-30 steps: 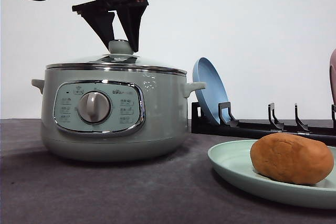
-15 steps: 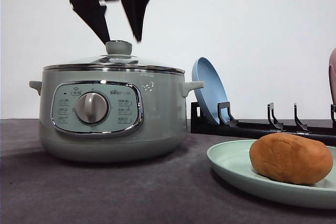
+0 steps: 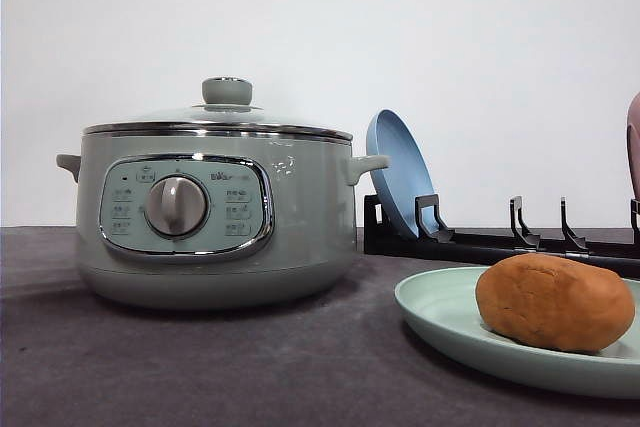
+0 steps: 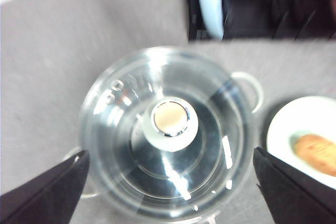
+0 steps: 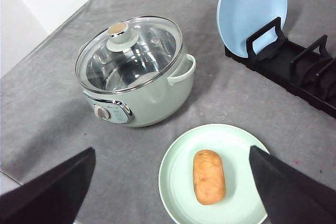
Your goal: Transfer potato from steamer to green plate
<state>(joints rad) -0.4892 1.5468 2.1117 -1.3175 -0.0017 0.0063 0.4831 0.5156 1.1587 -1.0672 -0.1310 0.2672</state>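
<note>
front: low, tabletop | wrists: overhead (left nearer) | shared: steamer [image 3: 215, 212]

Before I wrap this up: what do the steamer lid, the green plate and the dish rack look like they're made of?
Steamer lid: clear glass, apparently; the shiny metal inside shows through it, and its rim looks chrome. The knob looks like matte green plastic with a metal cap.
Green plate: smooth and matte with no glare; plastic or ceramic, I cannot tell which.
Dish rack: black, matte, likely plastic or coated metal.
</note>
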